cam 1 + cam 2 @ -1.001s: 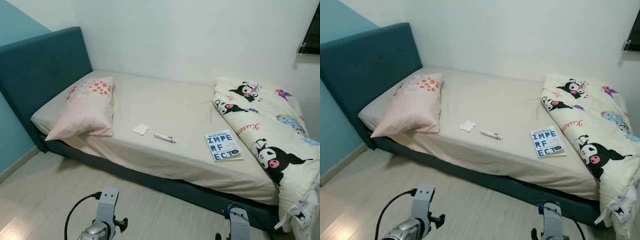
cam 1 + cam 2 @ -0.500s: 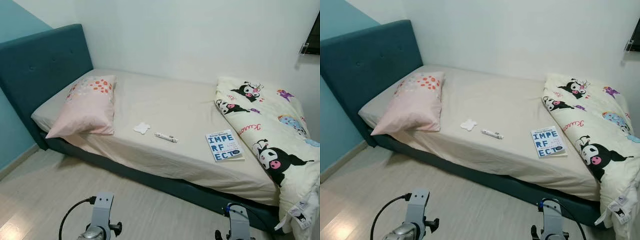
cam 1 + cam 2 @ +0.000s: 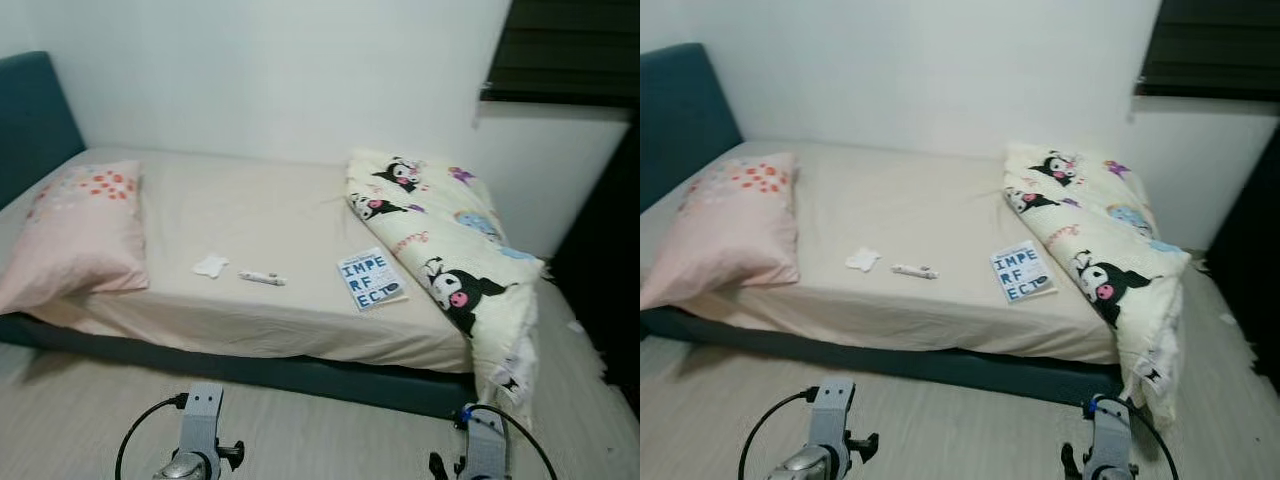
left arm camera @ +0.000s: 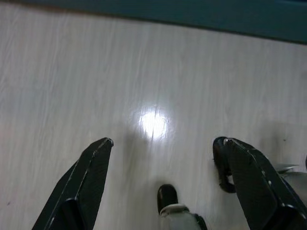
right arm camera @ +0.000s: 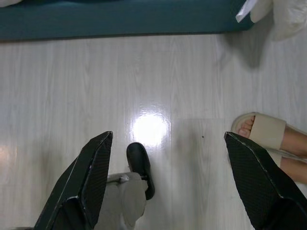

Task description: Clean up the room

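A bed [image 3: 250, 345] with a beige sheet stands before me. On it lie a pink pillow [image 3: 75, 235], a small white scrap [image 3: 210, 266], a white pen-like item [image 3: 262, 278] and a blue-and-white book [image 3: 369, 281]. A cartoon-print duvet [image 3: 440, 260] is bunched at the bed's right end and hangs over the edge. My left gripper [image 4: 160, 143] hangs open over the pale wood floor, nothing between its fingers. My right gripper [image 5: 168, 139] is also open above the floor, near the bed's teal base [image 5: 120, 19].
A person's foot in a beige slipper [image 5: 266, 134] stands on the floor close to my right gripper. A dark window blind [image 3: 570, 50] is on the right wall, and a dark furniture edge [image 3: 610, 260] stands at the far right. The teal headboard [image 3: 30, 120] is at the left.
The camera has swung right: the bed has shifted left in view, and the blind and dark edge on the right have come in. Both arms still hang low.
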{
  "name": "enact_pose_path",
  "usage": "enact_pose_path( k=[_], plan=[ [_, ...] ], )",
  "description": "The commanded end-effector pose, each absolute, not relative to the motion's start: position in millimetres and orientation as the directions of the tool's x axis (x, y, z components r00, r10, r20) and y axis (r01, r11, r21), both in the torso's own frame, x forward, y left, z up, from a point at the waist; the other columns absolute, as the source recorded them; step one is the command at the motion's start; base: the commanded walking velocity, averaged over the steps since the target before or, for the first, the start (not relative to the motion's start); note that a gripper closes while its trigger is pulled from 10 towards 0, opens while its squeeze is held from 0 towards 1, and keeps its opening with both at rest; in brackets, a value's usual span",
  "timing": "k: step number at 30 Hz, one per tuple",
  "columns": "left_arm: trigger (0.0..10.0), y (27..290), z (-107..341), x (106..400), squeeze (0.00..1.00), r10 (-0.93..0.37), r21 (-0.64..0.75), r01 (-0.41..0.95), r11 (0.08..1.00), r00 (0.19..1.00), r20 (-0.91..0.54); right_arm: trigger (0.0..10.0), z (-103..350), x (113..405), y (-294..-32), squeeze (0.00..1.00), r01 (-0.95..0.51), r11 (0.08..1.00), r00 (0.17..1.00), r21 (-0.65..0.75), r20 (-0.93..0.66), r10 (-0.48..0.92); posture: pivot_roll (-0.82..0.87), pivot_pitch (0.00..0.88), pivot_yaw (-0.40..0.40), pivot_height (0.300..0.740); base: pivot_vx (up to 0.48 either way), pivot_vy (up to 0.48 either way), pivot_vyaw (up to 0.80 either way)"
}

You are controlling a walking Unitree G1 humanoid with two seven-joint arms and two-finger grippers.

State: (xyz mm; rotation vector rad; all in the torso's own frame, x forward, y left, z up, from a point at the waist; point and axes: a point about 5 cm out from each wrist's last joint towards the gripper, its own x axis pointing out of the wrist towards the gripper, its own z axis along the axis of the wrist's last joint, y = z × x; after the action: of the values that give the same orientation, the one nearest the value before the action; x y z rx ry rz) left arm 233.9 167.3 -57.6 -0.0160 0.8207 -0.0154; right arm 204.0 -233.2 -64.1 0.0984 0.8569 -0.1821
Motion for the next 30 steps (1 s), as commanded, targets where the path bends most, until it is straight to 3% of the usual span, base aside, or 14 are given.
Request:
enact_pose_path(
  k=[1,6,7,8,9,25,30],
  plan=[
    [10.0,169.6,-60.5,229.4,1.00,-0.009,-0.015,-0.004,1.000,0.670,-0.742,10.0,-61.6,208.9,-230.9,1.00,0.197,0.980,0.659,0.020,-0.743,-0.117,0.05,0.000,-0.007,0.696,0.000,0.000,0.00],
    [10.0,170.3,-58.5,232.1,1.00,0.003,-0.019,-0.025,1.000,0.683,-0.731,10.0,-60.9,211.1,-227.7,1.00,0.192,0.979,0.668,0.067,-0.740,-0.081,0.05,0.000,-0.006,0.696,0.000,0.000,0.00],
    [10.0,170.9,-57.6,233.3,1.00,0.011,-0.012,-0.029,1.000,0.688,-0.726,10.0,-61.1,211.6,-225.3,0.85,0.188,0.977,0.670,0.102,-0.740,-0.052,0.05,0.000,-0.006,0.696,0.000,0.000,0.00],
    [10.0,171.7,-56.7,234.5,1.00,0.017,-0.009,-0.035,0.999,0.692,-0.722,10.0,-61.6,211.3,-224.2,0.52,0.176,0.979,0.666,0.107,-0.745,-0.038,0.05,0.000,-0.006,0.696,0.000,0.000,0.00],
    [10.0,172.1,-56.2,235.2,0.00,0.021,-0.008,-0.038,0.999,0.694,-0.720,10.0,-61.8,211.1,-223.7,0.00,0.166,0.980,0.662,0.105,-0.749,-0.032,0.05,0.000,-0.006,0.696,0.000,0.000,0.80],
    [10.0,165.7,-49.1,245.5,0.00,-0.061,-0.070,0.017,0.997,0.721,-0.690,10.0,-60.2,214.0,-221.6,0.00,0.113,0.991,0.673,0.078,-0.740,-0.018,0.05,0.000,0.000,0.696,0.000,0.000,0.79],
    [10.0,167.1,-50.5,243.4,0.00,-0.064,-0.070,0.021,0.997,0.714,-0.697,10.0,-61.0,213.2,-221.0,0.00,0.102,0.993,0.664,0.064,-0.747,-0.020,0.05,0.000,0.001,0.696,0.293,0.000,0.00]
  ],
)
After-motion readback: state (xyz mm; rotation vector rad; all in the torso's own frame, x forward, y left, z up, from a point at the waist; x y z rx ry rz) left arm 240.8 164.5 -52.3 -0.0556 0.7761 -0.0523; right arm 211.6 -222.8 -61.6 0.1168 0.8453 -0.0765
